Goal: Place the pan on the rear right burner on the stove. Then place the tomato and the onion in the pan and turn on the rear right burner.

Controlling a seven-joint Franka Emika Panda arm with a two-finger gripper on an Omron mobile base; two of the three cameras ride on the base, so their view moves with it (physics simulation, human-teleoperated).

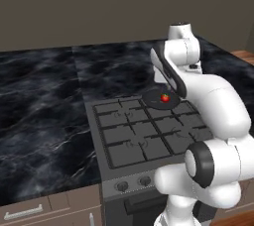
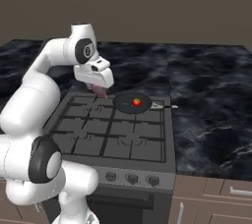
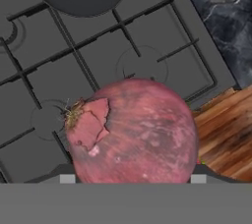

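Pinkish-red papery onion [image 3: 132, 132], round, firm and slippery-skinned, sits clamped across its middle in the tool [image 2: 101, 92], above the dark grey gas stove [image 2: 118, 134]; beyond waits the small black frying pan [image 2: 129, 106] holding the bright red tomato [image 2: 136, 102].

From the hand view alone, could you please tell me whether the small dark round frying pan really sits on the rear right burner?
Observer: Yes, the small dark round frying pan sits at the rear right of the dark grey gas stove, with its thin silvery handle pointing right.
Operator: Thank you. Where is the gripper?
Observer: The gripper holds the dull pinkish-red onion above the stove, left of the pan.
Operator: And the tomato?
Observer: The bright red tomato lies near the pan's middle.
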